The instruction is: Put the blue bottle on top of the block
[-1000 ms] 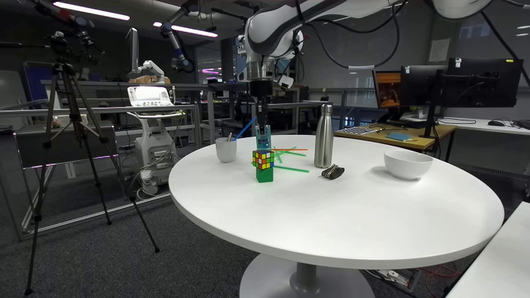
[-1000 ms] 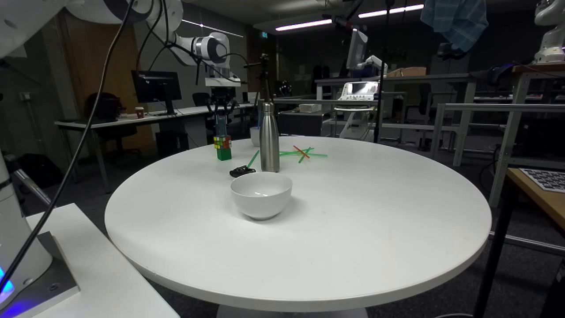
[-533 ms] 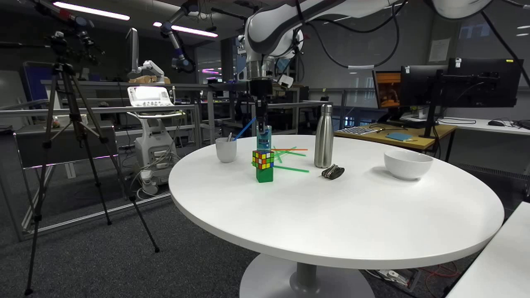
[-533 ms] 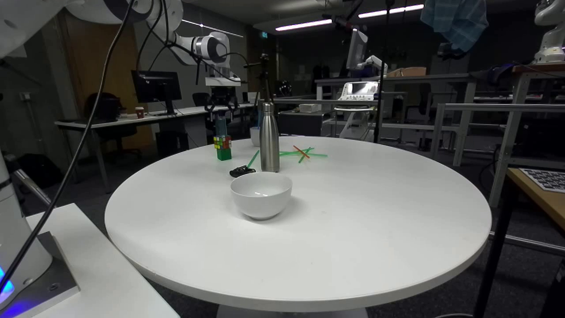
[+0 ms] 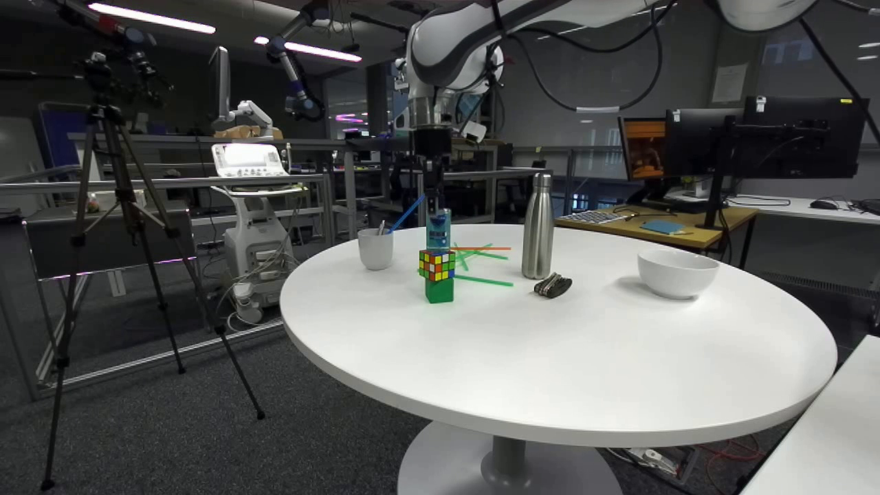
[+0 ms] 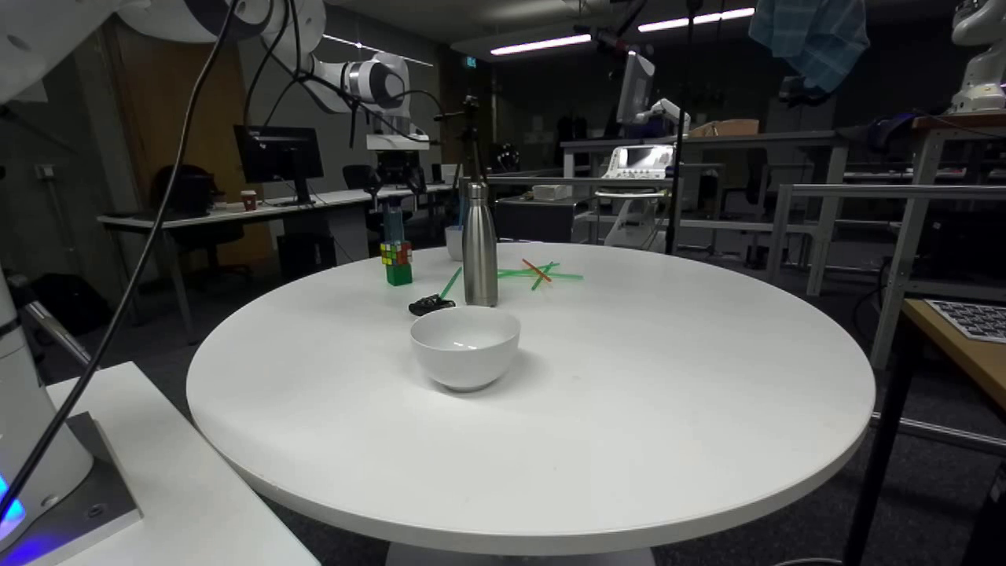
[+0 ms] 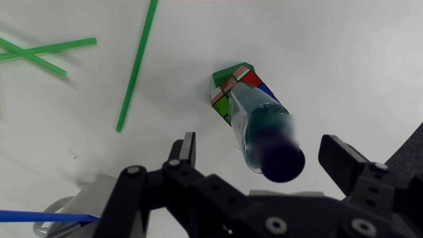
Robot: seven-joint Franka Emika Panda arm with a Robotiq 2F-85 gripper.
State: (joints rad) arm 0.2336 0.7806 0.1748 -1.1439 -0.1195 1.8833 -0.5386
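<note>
The blue bottle, teal with a dark cap, stands upright on a multicoloured puzzle cube, the block. That cube rests on a plain green cube, slightly turned against it. In the wrist view the bottle rises between the parted fingers, with a gap on either side of its dark cap; part of it looks blurred. My gripper is open around the bottle's upper end, touching nothing that I can see. From the side, the fingers overlap the bottle's top.
A steel flask stands to one side, with a small black object near its foot. A white cup holds a blue straw. Green straws and an orange one lie on the white table. A white bowl sits farther off.
The fingers have spread apart and let go of the blue bottle. My gripper has risen slightly. The bottle stays standing on the puzzle cube.
</note>
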